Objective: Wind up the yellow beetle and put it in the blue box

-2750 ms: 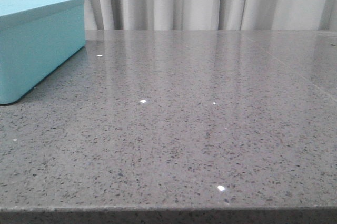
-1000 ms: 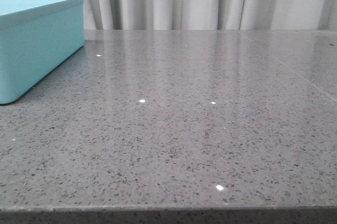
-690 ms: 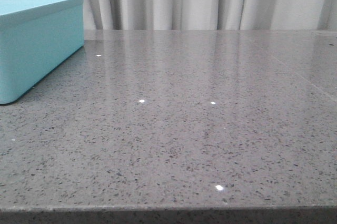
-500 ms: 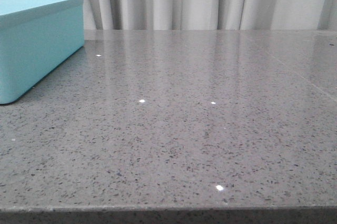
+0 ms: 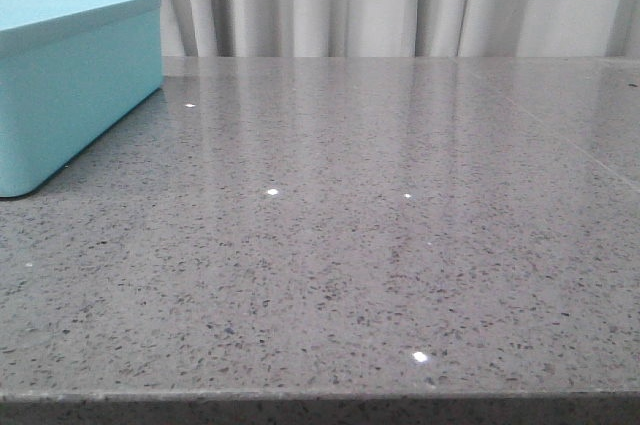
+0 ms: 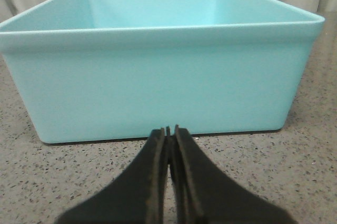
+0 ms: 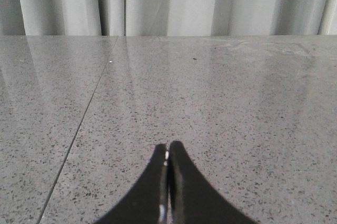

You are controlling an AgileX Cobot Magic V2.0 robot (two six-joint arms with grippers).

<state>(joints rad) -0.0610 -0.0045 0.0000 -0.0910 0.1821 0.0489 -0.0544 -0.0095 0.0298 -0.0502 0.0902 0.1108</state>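
Both sets of fingers are pressed together on nothing: left gripper (image 6: 169, 129) low just in front of the blue box (image 6: 158, 76), right gripper (image 7: 168, 153) over bare speckled grey bench (image 5: 380, 245). Can't spot the beetle; box floor's hidden, so it's stored or elsewhere. Curtains (image 5: 400, 0) behind.

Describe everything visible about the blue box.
The blue box is a light turquoise rectangular bin with an open top, smooth matte walls that look like plastic, rounded corners and a slightly flared rim. It sits upright and flat on the grey speckled table, at the left side in the front view. What shows of its inside walls is bare; the floor is hidden. The left gripper, shut, points at its near wall; whether it touches cannot be told.
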